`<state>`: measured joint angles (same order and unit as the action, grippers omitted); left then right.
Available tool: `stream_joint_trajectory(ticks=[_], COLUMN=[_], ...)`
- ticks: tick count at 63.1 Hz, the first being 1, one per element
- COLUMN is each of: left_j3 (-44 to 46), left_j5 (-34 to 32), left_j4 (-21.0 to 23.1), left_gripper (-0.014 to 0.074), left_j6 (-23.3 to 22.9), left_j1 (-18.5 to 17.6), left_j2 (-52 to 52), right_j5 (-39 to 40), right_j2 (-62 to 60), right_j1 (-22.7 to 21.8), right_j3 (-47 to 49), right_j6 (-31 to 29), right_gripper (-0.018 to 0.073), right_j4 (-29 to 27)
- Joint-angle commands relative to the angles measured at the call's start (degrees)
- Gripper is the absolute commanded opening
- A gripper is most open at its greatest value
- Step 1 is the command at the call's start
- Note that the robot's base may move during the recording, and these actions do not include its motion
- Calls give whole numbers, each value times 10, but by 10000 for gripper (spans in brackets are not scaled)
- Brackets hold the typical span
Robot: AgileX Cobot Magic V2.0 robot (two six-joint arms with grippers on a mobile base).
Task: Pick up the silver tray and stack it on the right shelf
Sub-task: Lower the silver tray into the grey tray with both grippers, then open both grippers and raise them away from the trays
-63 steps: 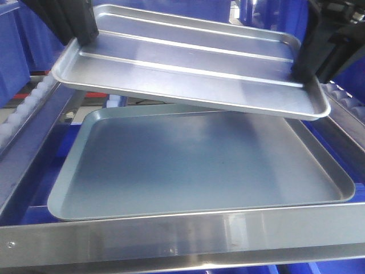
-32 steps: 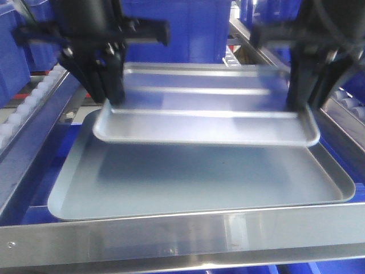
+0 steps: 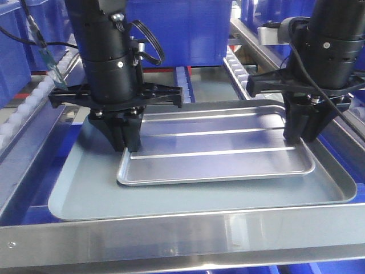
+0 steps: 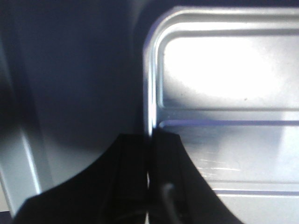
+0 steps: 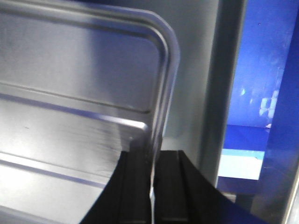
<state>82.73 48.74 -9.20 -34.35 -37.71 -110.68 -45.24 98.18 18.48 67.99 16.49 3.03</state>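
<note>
The silver tray, shiny with two long ridges, lies low and level inside the larger dull grey tray on the right shelf. My left gripper is shut on the silver tray's left rim, and my right gripper is shut on its right rim. In the left wrist view the black fingers of the left gripper pinch the thin rim of the silver tray. The right wrist view shows the right gripper clamped the same way on the silver tray. Whether the tray's floor rests fully on the grey tray I cannot tell.
White rollers line the left side rail, and more rollers run at the back right. Big blue crates stand behind the trays. A polished steel front bar crosses the near edge. The grey tray's wall is close beside the right gripper.
Both arms came down and forward with the silver tray. It went from tilted and high above the grey tray to level and low inside it.
</note>
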Motion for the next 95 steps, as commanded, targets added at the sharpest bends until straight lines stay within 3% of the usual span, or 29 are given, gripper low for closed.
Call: stream_joint_trajectory(ticks=[1, 9, 17, 22, 26, 35, 41, 52, 59, 67, 78, 84, 88, 95], left_j3=[15, 15, 15, 15, 17, 29, 49, 77, 64, 25, -74, -133, -172, -237], left_j5=[17, 17, 19, 21, 25, 37, 56, 82, 90, 82, 31, -11, -40, -82], left_j4=[-34, -31, -23, -22, -19, -12, -5, -5, -7, -20, -23, -24, -24, -36], left_gripper=[-100, -99, -60, 48, 188, 462, 521, 515, 496, 378, 78, -115, -80, -96], left_j6=[9, 15, 32, 32, 32, 37, 46, 63, 75, 79, 79, 79, 79, 79], left_j1=[4, 7, 10, 10, 10, 10, 10, 0, -12, -27, -43, -50, -52, -59], left_j2=[27, 27, 27, 27, 27, 28, 29, 62, 101, 149, 233, 286, 318, 370], right_j5=[14, 10, -4, -14, -20, -22, -24, -37, -51, -48, -32, -12, 5, 40], right_j2=[-26, -26, -26, -26, -28, -41, -52, -89, -122, -168, -239, -286, -318, -372], right_j1=[-7, -7, -7, -7, -7, -7, -7, -6, -6, -6, -6, -6, -6, -6], right_j3=[19, 20, 37, 51, 61, 66, 66, 65, 58, 32, -38, -88, -125, -189], right_j6=[-15, -15, -15, -16, -19, -19, -19, -19, -19, -19, -19, -19, -19, -19], right_gripper=[64, 176, 430, 536, 576, 571, 571, 565, 468, 281, 60, 53, 54, 54], right_j4=[29, 29, 29, 31, 31, 31, 31, 31, 31, 31, 31, 31, 31, 31])
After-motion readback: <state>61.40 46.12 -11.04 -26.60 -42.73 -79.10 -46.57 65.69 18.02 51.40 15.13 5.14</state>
